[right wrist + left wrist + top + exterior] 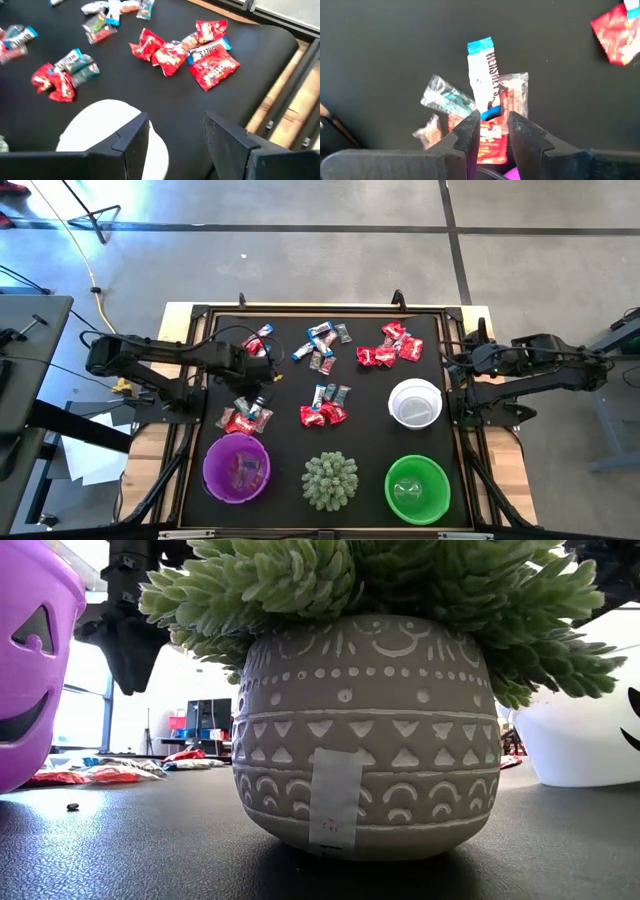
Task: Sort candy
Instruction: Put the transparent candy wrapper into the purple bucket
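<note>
Candy lies in several small piles on the black mat. My left gripper (494, 125) points straight down, open, just above the near-left pile (245, 416). That pile holds a blue-and-white wrapper (482, 70), a clear one (447, 97), a pinkish one (516, 92) and a red one (489, 145). In the low view the same gripper (125, 635) hangs above that candy (100, 772). My right gripper (175, 135) waits open at the table's right edge (452, 360), slanting down toward the white bowl (107, 132).
Along the near edge stand a purple bowl (237, 467) with candy in it, a spiky green plant in a grey pot (330, 480) and a green bowl (417, 488). The white bowl (415, 402) stands right of centre. More candy piles (392, 345) (322, 345) (325, 408) lie farther back.
</note>
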Tool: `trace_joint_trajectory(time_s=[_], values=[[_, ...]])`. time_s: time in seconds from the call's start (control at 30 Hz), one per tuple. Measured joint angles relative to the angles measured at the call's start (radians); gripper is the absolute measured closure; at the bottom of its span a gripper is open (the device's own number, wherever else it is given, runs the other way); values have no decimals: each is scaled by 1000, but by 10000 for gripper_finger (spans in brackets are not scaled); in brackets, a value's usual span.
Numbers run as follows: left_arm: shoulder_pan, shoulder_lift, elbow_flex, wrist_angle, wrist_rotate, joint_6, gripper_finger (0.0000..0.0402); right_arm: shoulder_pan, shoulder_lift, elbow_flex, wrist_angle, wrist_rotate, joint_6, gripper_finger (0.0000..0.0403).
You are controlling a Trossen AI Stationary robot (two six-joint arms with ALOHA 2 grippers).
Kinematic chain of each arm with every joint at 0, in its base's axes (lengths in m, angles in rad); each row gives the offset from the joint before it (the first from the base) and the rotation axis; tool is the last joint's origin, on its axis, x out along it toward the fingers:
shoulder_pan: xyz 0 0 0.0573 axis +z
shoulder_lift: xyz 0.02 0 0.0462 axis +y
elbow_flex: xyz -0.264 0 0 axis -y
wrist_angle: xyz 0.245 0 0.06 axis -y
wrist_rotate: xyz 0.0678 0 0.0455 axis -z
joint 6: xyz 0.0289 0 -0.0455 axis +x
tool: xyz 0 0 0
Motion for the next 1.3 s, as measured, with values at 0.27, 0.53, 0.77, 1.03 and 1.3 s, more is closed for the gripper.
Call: trace_joint_trajectory(time_s=[0.27,0.53,0.77,1.03,1.3], values=[[-20,0,0,1,-19,-79,286,0,0,0,-18,-1,-61,220],[-24,0,0,-3,-105,-211,257,0,0,0,-19,-1,-61,220],[-64,24,0,-30,-155,-493,254,0,0,0,-19,1,-77,220],[-105,113,0,-71,-152,-592,256,0,0,0,-20,15,-91,220],[-107,227,0,-54,-89,-657,256,0,0,0,-22,17,-112,220]])
